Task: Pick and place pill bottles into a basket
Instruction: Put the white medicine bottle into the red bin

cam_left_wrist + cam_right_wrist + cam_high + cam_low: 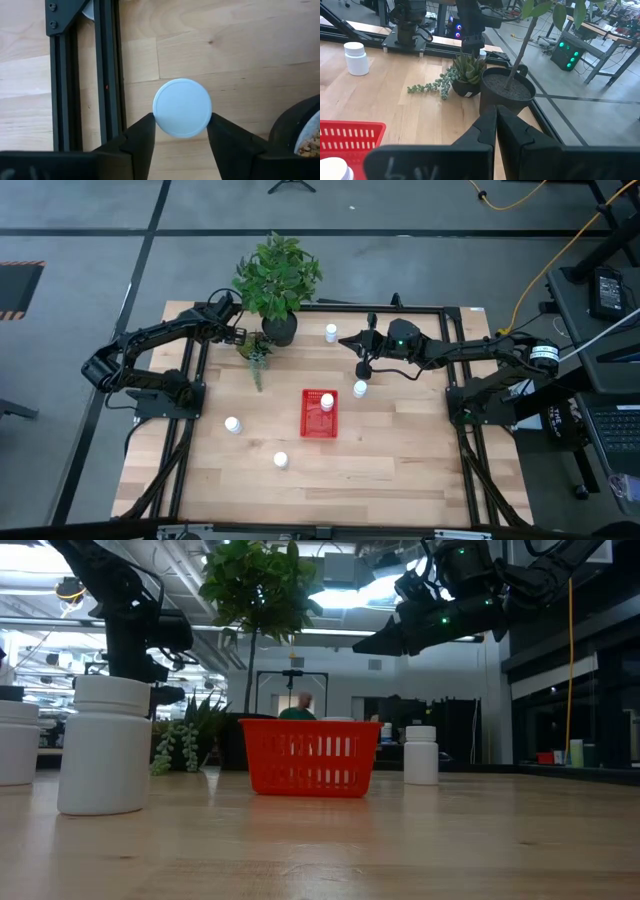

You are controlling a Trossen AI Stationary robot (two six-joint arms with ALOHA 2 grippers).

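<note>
My left gripper (238, 335) is at the table's far left, beside the plant pot, open around a white pill bottle (182, 102) whose round cap I see from above. My right gripper (345, 341) is shut and empty, held above the table at the far middle. The red basket (308, 420) stands at the table's middle with one bottle (327, 402) inside. Loose bottles stand upright on their bases at the far middle (331, 332), right of the basket (360, 388), and at the near left (233, 424) (281, 460). My left gripper has the bottle's cap (156, 119) between the two fingers, one on each opposite side. The fingers come from above, pointing down. The bottle is upright; whether it stands on the table or is lifted, I cannot tell.
A dark pot with a tall green plant (278, 280) and a small trailing succulent (256, 352) stand just right of my left gripper. A black frame rail (107, 75) runs along the table close to the bottle between my left gripper's fingers. Bare wood lies along the near edge.
</note>
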